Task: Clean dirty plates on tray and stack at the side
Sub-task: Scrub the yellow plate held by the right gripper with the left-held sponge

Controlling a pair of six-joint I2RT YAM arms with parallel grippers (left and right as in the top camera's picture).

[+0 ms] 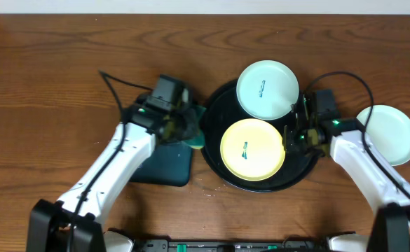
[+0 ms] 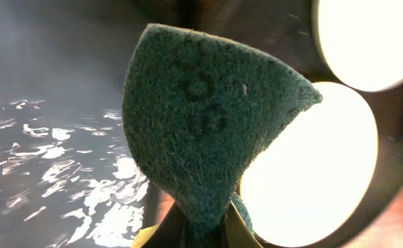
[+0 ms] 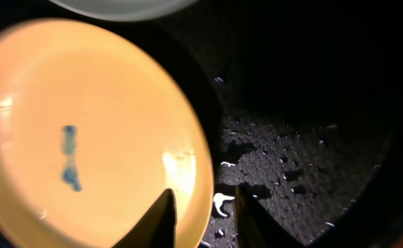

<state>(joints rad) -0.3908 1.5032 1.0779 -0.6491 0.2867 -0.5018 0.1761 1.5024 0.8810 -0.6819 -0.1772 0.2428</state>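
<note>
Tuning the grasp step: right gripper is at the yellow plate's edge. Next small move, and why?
Probably close the right gripper on the rim of the yellow plate. Its jaws straddle that rim, one over the plate, one over the tray, not yet pinching. The plate carries a teal smear, and the left gripper holds the sponge beside the tray, ready to wipe.

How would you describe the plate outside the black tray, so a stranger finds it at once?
Find the large round black tray mid-table. To its right, on bare wood, lies a pale mint-white plate. The yellow plate and the other mint one sit inside the tray.
</note>
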